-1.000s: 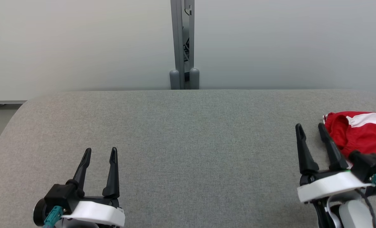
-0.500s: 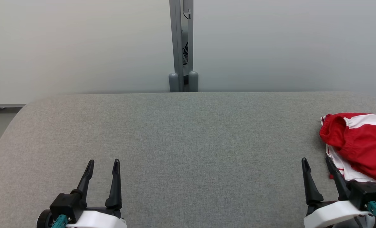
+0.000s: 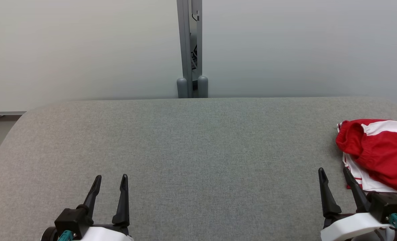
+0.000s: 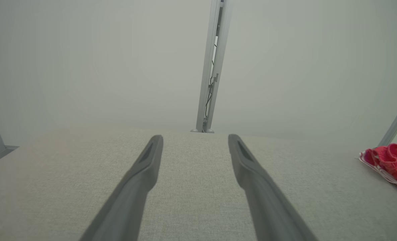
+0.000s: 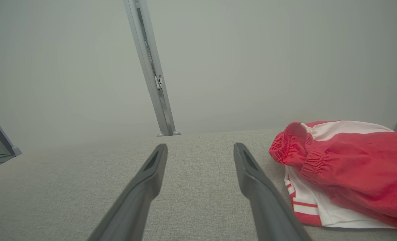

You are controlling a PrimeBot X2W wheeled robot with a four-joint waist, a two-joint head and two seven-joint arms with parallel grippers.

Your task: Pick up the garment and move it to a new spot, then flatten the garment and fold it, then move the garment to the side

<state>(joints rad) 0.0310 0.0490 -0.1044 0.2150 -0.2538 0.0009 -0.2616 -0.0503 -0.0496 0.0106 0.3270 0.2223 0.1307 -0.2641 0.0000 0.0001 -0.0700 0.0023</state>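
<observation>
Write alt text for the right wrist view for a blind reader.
A red and white garment with an elastic waistband lies bunched on the grey fabric table, beside the right gripper, whose dark fingers stand open and empty. A metal post rises against the pale wall behind.

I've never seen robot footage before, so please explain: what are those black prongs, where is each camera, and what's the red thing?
This is a wheeled robot with two arms. One picture comes from a camera on its head, looking down at a grey fabric-covered table. The black prongs are the fingers of its left gripper and right gripper; both are open and hold nothing. The other two pictures come from a camera on each wrist, looking along that gripper's own fingers. The red thing is a red and white garment, bunched up near the table's right edge, close beside the right gripper. A grey post stands behind the table.
</observation>
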